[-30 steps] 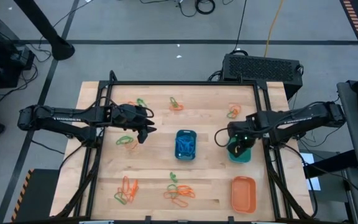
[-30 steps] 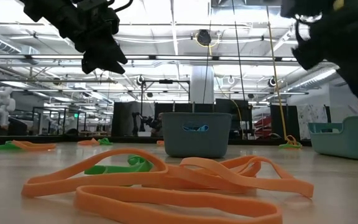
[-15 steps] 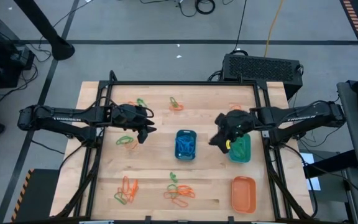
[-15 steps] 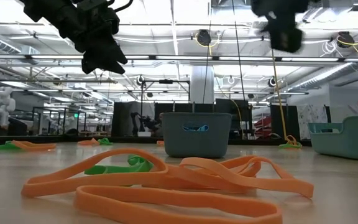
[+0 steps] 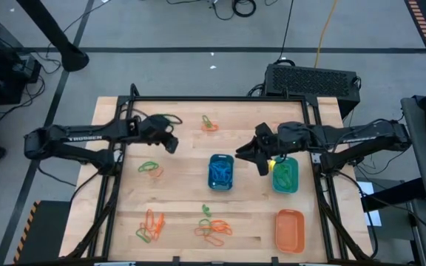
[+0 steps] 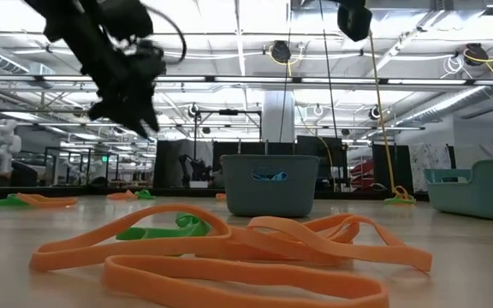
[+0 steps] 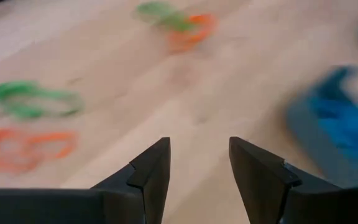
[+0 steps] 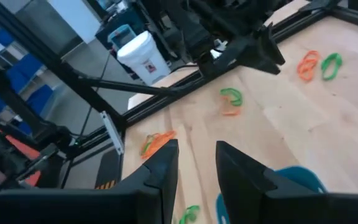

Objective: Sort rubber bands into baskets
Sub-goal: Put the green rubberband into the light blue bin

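Note:
Three baskets stand on the wooden table: blue (image 5: 221,171) in the middle, teal (image 5: 285,176) to its right with a green band (image 5: 280,172) inside, and orange (image 5: 289,229) at the near right. Rubber bands lie in small heaps at the far middle (image 5: 209,123), left (image 5: 150,168), near left (image 5: 150,225) and near middle (image 5: 211,227). My left gripper (image 5: 171,142) hovers open above the table's left half, left of the blue basket (image 7: 340,118). My right gripper (image 5: 254,155) hangs open and high between the blue and teal baskets. Nothing sits between either pair of fingers (image 7: 199,162) (image 8: 194,168).
A black frame (image 5: 220,98) edges the tabletop. In the low view, orange and green bands (image 6: 229,248) lie close to the camera in front of the blue basket (image 6: 270,184). Bare wood shows between the heaps.
My right gripper has risen out of the teal basket and swung toward the blue basket, tipping from pointing down to nearly level; its gap looks unchanged. My left gripper has shifted a little toward the table's far edge, sinking slightly and rolling.

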Controlling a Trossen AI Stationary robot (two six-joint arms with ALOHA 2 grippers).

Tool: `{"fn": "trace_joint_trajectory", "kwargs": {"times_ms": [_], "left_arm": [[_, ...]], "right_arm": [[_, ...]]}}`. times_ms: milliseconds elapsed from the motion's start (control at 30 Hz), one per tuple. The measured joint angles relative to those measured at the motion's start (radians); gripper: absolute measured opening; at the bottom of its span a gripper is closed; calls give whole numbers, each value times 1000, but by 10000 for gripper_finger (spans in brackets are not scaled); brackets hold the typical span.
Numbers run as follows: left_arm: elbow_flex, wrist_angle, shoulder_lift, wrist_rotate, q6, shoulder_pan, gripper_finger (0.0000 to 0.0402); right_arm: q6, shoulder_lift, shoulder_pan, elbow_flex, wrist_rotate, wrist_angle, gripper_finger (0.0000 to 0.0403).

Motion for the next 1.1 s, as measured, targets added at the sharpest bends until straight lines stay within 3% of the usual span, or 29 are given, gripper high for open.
{"fn": "trace_joint_trajectory", "kwargs": {"times_ms": [167,333,433,600,833,1100], "left_arm": [[0,-45,83,21,88,139,171],[0,-141,172,194,110,173,171],[0,-249,214,209,111,145,171],[0,-385,247,99,102,91,171],[0,-524,247,104,29,-33,171],[-55,-516,247,151,22,-75,171]], "right_arm": [[-6,14,0,0,6,-5,100],[-2,24,0,-1,4,-48,100],[0,29,0,-1,4,-82,100],[-32,48,0,-1,5,-93,100],[-85,82,-5,-1,6,-89,100],[-117,98,-15,-1,5,-98,100]]}}
